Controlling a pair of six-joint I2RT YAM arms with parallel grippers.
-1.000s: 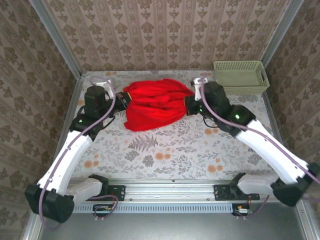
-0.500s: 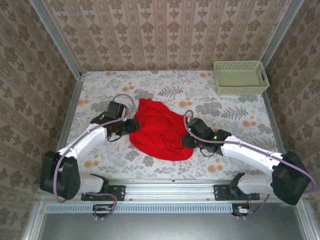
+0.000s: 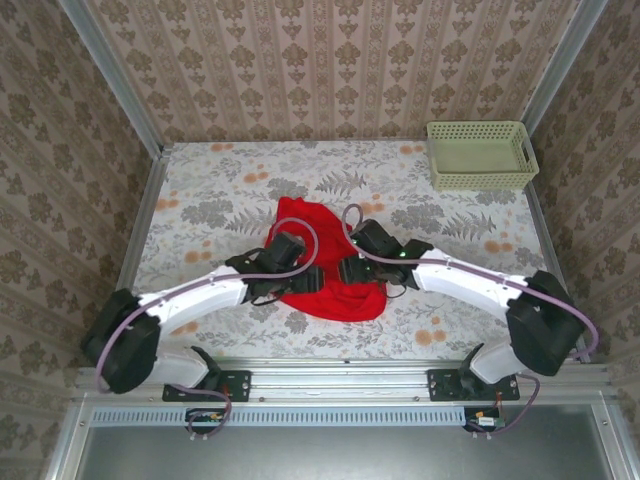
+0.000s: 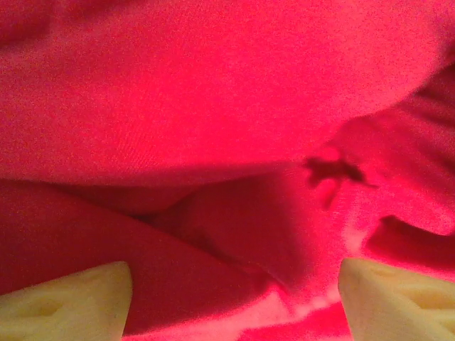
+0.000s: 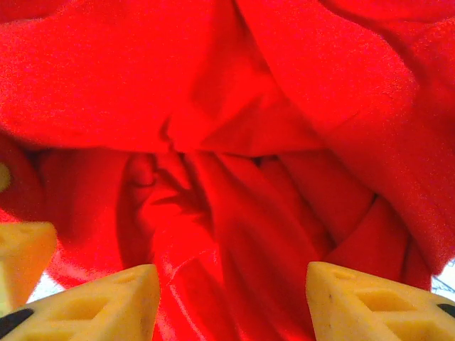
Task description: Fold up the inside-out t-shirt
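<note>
Left side: the left tool [image 4: 234,302] had its jaws well apart, with red cloth bunched right in front of them and nothing pinched that I could see.
Right side: the right tool [image 5: 231,309] also had its jaws apart and faced a knot of deep folds, with no cloth clamped.
Spacing: from above, both tools sat low and close together over the near half of the heap, one from each side.
Garment: the inside-out t-shirt [image 3: 335,298] lay crumpled in a mound near the middle of the desk [image 3: 220,190]. It was not spread flat, and I could not pick out hem, sleeves or collar.
Surroundings: the basket [image 3: 480,155] stood in the far right corner, well apart from the cloth.
Risk one: I judged that closing here would catch several overlapping layers and drag the whole mound instead of opening it.
Risk two: with the tools so near each other, they could grab the same fold or foul one another.
</note>
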